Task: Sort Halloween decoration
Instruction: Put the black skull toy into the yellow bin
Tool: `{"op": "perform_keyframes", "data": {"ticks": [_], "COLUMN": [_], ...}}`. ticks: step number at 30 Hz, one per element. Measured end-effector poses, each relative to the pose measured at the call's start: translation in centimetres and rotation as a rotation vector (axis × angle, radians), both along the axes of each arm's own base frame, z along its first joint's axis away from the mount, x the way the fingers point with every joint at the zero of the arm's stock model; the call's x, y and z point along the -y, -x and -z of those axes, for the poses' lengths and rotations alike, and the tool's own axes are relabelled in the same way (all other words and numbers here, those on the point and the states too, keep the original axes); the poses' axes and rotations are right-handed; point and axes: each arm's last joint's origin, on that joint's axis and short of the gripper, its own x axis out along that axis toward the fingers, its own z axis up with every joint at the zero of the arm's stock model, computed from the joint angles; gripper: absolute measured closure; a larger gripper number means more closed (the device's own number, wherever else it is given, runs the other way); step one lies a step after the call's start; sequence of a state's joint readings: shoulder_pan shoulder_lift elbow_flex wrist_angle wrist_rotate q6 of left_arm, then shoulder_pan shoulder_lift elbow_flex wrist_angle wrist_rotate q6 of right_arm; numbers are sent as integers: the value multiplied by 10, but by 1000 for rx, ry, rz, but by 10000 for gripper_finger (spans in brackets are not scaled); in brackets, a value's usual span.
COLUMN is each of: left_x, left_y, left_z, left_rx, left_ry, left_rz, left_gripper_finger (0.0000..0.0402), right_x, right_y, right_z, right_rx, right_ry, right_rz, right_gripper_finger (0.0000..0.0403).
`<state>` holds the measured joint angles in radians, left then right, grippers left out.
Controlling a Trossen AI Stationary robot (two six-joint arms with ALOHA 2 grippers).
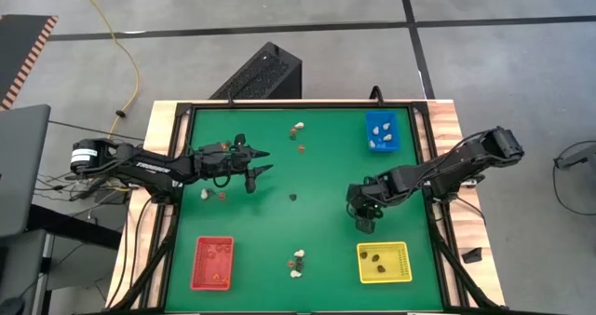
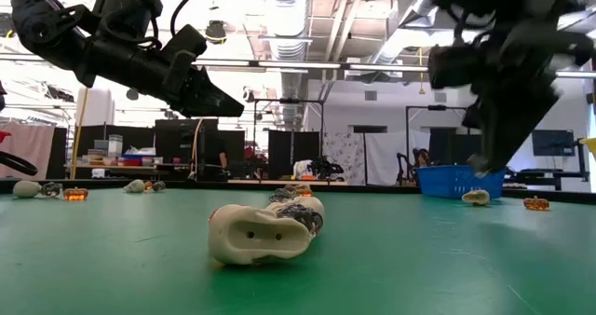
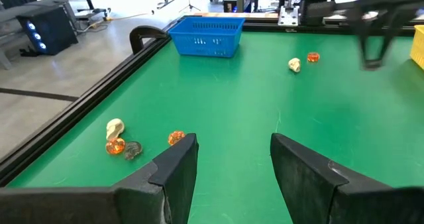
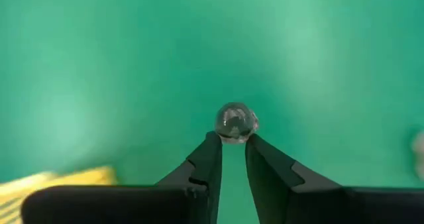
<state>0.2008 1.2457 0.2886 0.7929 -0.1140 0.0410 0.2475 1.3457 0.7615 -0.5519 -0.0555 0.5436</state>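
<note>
The decoration is small trinkets scattered on the green table: a cluster [image 1: 296, 129] near the far edge, one dark piece [image 1: 292, 197] mid-table, a few toward the left, and a cream pair [image 1: 298, 256] by the near edge, large in the low view [image 2: 265, 231]. My right gripper [image 1: 365, 224] points down just beyond the yellow tray [image 1: 384, 262] and is shut on a dark grey trinket [image 4: 235, 123]. My left gripper [image 1: 256, 161] hovers open left of centre, holding nothing; its fingers [image 3: 232, 144] show wide apart. My right gripper pinches the round dark grey trinket [image 4: 235, 124] between the free ends of its two fingers [image 4: 211, 151], coming from above and pointing down. In the low view the fingertips [image 2: 484, 166] stand above the table surface, so the trinket seems lifted clear.
A red tray [image 1: 212, 262] sits at the near left and a blue tray [image 1: 382, 131] at the far right, each with trinkets inside, as does the yellow one. A black raised rim [image 1: 177, 166] borders the table. Open green lies between the two arms.
</note>
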Motion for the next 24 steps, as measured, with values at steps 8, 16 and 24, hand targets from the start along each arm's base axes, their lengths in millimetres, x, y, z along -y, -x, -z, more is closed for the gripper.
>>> {"op": "perform_keyframes", "data": {"ticks": [8,16,24], "left_x": [0,0,1], "left_y": [0,0,-1], "left_z": [0,-1,-2], "left_rx": [0,11,28], "left_ry": [0,-3,37], "left_rz": [-1,0,43], "left_gripper_finger": [221,221,221], "right_x": [-44,-78,-89], "right_y": [3,17,22], "right_z": [-23,-30,-31], "right_rx": [15,6,83], "right_ry": [-135,-179,-105], "right_rz": [-134,-105,-52], "right_gripper_finger": [325,328,328]}}
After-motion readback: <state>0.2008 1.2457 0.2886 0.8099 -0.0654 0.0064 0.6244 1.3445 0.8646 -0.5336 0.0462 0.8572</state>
